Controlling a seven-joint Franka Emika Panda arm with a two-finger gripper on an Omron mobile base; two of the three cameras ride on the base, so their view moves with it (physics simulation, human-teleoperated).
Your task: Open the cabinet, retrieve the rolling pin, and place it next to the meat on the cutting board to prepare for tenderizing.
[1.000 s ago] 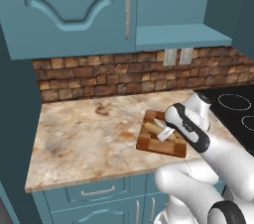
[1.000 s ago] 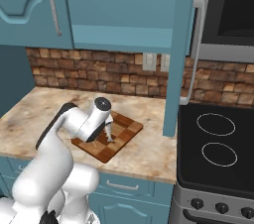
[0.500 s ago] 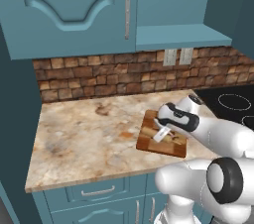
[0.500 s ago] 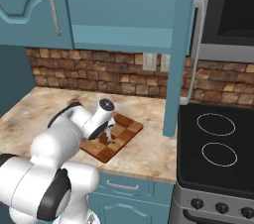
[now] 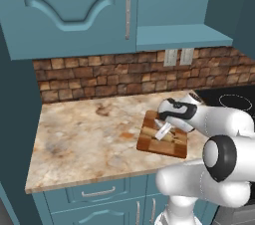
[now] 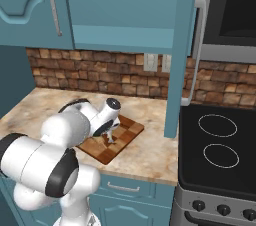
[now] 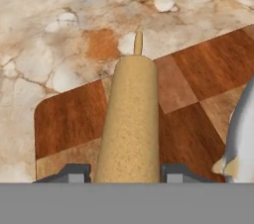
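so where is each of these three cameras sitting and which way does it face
Left base view: behind the arm on its left, looking forward and down at the cutting board; arm at lower right.
Right base view: behind on its right, same cutting board beside the stove; arm at lower left.
Hand view: on the hand, looking along the rolling pin between the fingertips.
All three share the board.

We can read no text, label, brand, number or sign on anything here, in any of the views.
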